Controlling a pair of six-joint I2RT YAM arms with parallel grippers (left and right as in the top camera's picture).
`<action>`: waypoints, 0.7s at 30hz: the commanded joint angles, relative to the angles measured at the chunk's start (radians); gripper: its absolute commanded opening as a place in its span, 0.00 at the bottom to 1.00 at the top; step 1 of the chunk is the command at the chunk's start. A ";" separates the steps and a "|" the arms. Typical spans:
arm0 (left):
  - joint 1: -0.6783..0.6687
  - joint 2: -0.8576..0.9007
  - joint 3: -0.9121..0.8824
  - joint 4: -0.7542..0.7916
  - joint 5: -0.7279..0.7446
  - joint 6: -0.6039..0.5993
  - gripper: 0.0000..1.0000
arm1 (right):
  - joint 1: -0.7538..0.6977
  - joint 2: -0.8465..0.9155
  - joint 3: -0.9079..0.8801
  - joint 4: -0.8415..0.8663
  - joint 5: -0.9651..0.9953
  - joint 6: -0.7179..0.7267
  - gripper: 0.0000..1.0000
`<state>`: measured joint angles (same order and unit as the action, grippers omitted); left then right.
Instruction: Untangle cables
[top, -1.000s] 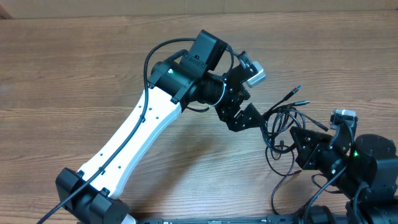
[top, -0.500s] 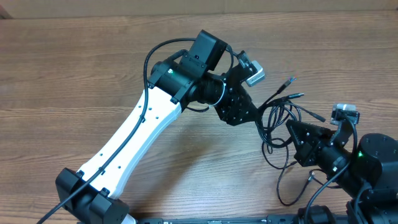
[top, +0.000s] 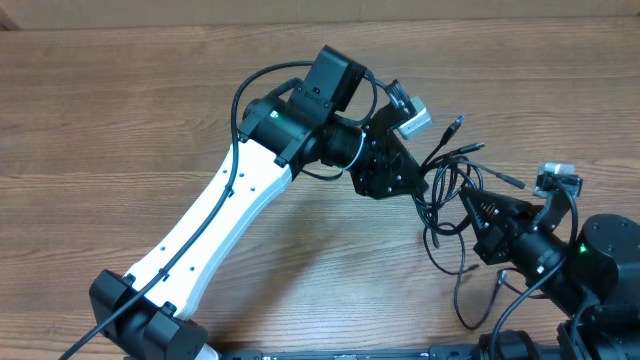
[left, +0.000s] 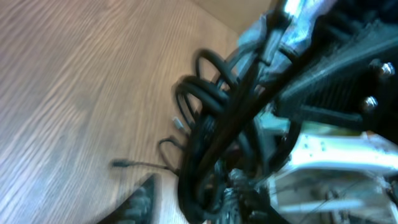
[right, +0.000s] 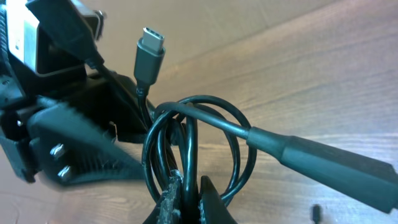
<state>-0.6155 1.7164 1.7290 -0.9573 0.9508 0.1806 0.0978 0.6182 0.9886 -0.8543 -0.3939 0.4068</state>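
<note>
The cables (top: 443, 192) are thin black cords in a tangled bundle between the two arms, with plug ends fanning out at the upper right (top: 456, 124). My left gripper (top: 417, 185) reaches into the bundle from the left. In the left wrist view its jaws (left: 193, 202) stand narrowed around the blurred cords (left: 211, 118), with a strip of wood showing beside one finger (left: 146, 199). My right gripper (top: 470, 206) comes in from the right and is shut on one cord of the loops (right: 193, 134), pinched between its tips (right: 189, 196). A grey USB-C plug (right: 149, 46) sticks up behind.
Wood-grain table (top: 120, 120) all around. One loose cord tail (top: 465, 300) trails toward the front edge near the right arm's base (top: 600, 270). The left arm's white link (top: 215, 225) crosses the left middle.
The left jaws have narrowed from wide open to close around the bundle. The bundle and its plug ends have shifted slightly up and left, and the trailing tail has swung right.
</note>
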 joint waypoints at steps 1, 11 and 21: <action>0.002 -0.026 0.023 0.005 0.164 0.006 0.60 | -0.002 -0.008 0.028 0.051 -0.011 0.029 0.04; 0.066 -0.026 0.023 0.043 0.363 0.005 0.18 | -0.002 -0.008 0.028 0.098 -0.008 0.064 0.04; 0.066 -0.026 0.023 0.043 0.377 0.005 0.46 | -0.002 -0.008 0.028 0.163 0.041 0.092 0.04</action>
<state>-0.5495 1.7164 1.7290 -0.9161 1.2953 0.1822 0.0978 0.6182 0.9886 -0.7242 -0.3779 0.4858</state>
